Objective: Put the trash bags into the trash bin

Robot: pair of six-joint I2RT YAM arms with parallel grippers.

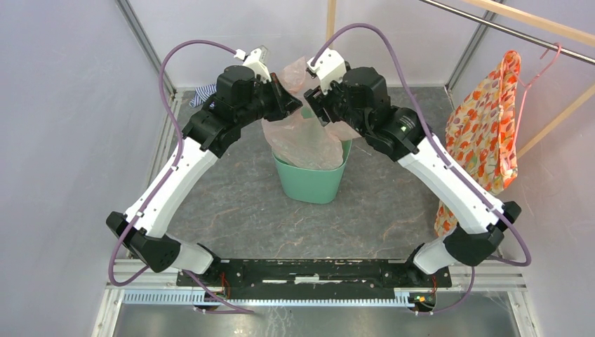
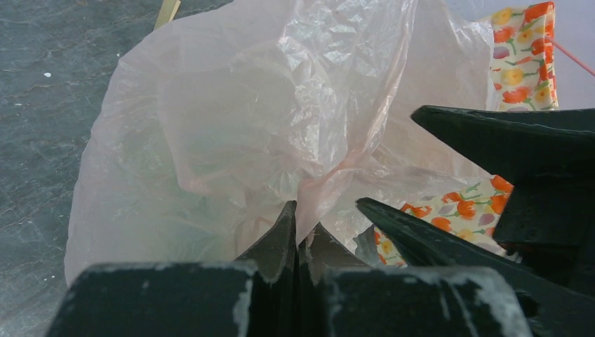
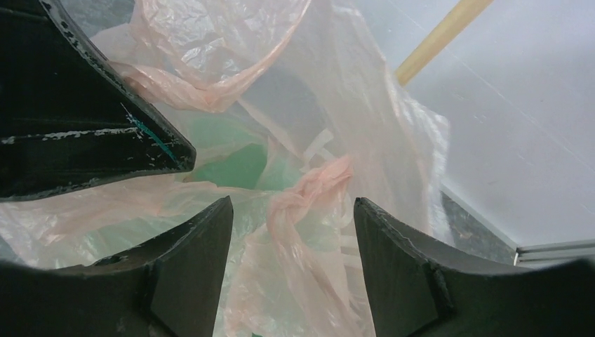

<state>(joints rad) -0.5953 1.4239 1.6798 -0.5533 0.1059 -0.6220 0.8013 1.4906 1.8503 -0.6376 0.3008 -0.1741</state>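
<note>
Bin (image 1: 312, 179), one, stands mid-table (image 1: 231, 217) with open surface left, right and near. One pink bag (image 1: 303, 140) billows over its far rim.

Left wrist: left gripper (image 2: 298, 223) is pinched tight on a bag fold.

Right wrist: right gripper (image 3: 293, 210) gapes wide, with a twisted bag strand unclamped between its fingers.

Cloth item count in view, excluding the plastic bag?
2. An orange floral garment hangs at the right; a blue-white striped cloth lies at the back left, mostly hidden. More could sit out of sight.
</note>
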